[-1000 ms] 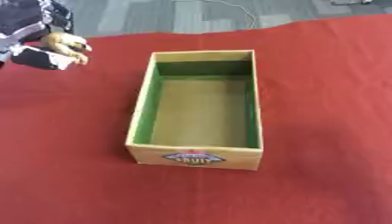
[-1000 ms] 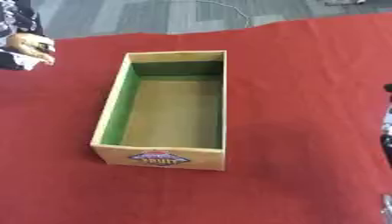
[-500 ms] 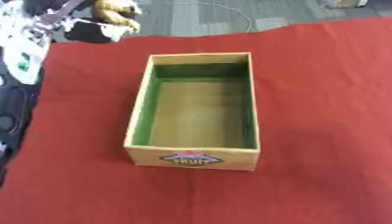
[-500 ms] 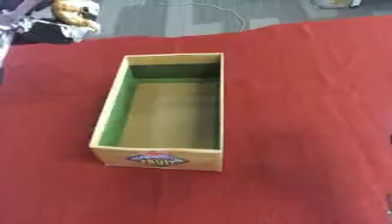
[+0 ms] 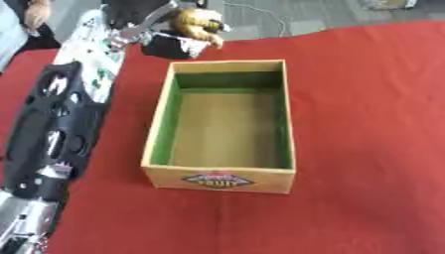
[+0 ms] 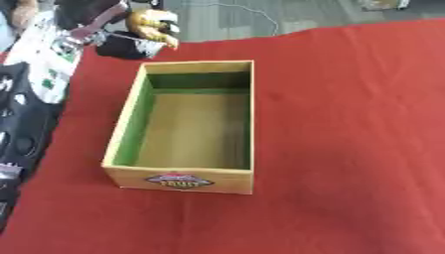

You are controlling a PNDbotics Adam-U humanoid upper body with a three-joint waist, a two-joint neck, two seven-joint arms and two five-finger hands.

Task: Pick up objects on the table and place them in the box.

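An open wooden box with green inner walls stands on the red tablecloth, a fruit label on its near side; nothing lies inside it. My left arm stretches up the left side of the left eye view. My left hand is raised just beyond the box's far left corner, its yellow-brown fingers curled round a small dark object with white parts. The same object appears at the top left in the right eye view. My right hand shows in neither view.
The red cloth covers the table to the right of and in front of the box. Grey floor and a thin cable lie beyond the table's far edge. A person's hand shows at the top left corner.
My left hand has carried the dark object from the far left rightward to a spot just beyond the box's far left corner. The arm now lies along the left side.
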